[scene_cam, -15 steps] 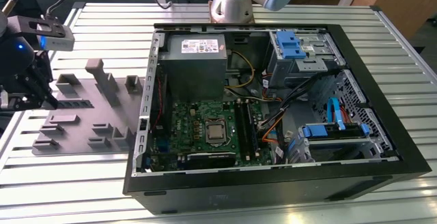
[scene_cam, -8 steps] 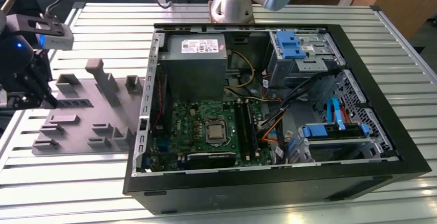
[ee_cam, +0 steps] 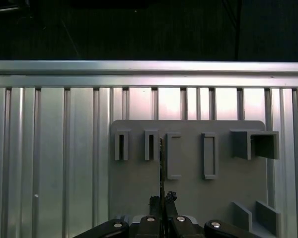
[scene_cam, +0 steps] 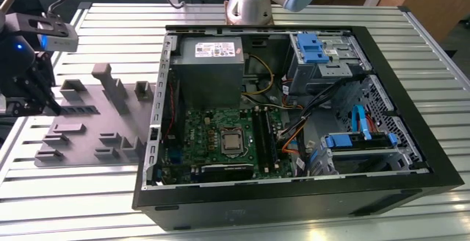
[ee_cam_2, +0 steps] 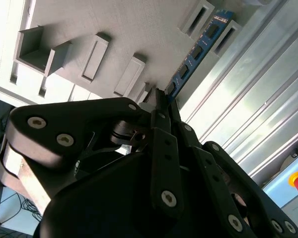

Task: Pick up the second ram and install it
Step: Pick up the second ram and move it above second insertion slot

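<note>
ribbed metal table (scene_cam: 110,18) carries a grey slotted tray (scene_cam: 88,125) and an open pc case (scene_cam: 294,197). gripper (ee_cam_2: 161,96) hangs over the tray, at 9 o'clock from the case in the exterior view. its jaws look pinched tight on the second ram (ee_cam_2: 198,47), held near one end, the rest jutting past the tips. risk: this end-hold may let the stick pivot or slip and meet a motherboard (scene_cam: 213,136) slot crooked.

My exterior view looks down from high on the tabletop (scene_cam: 88,197) and computer case (scene_cam: 294,202). Both wrist views ride close behind the fingers (ee_cam_2: 161,116), sharing the holder plate (ee_cam: 188,198) and second ram (ee_cam_2: 198,49).
</note>
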You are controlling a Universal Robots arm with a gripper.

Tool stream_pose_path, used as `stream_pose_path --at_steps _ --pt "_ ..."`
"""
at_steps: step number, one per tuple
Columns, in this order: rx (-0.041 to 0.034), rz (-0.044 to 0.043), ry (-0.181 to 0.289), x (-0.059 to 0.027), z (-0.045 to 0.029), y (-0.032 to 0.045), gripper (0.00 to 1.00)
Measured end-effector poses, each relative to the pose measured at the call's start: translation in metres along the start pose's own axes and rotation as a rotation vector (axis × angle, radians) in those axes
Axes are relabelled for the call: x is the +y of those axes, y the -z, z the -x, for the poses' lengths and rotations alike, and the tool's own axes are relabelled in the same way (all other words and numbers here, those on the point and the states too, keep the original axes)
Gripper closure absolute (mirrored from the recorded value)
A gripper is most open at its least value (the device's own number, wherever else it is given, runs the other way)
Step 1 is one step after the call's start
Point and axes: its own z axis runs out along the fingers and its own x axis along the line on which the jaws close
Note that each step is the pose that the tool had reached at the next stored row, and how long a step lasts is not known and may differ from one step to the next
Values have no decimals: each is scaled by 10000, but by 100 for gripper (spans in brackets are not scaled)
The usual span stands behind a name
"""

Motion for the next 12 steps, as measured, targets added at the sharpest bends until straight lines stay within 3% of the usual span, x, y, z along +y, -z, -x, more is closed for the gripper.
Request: stream_pose_path --at_steps 12 --pt "8 -1 0 2 11 66 86"
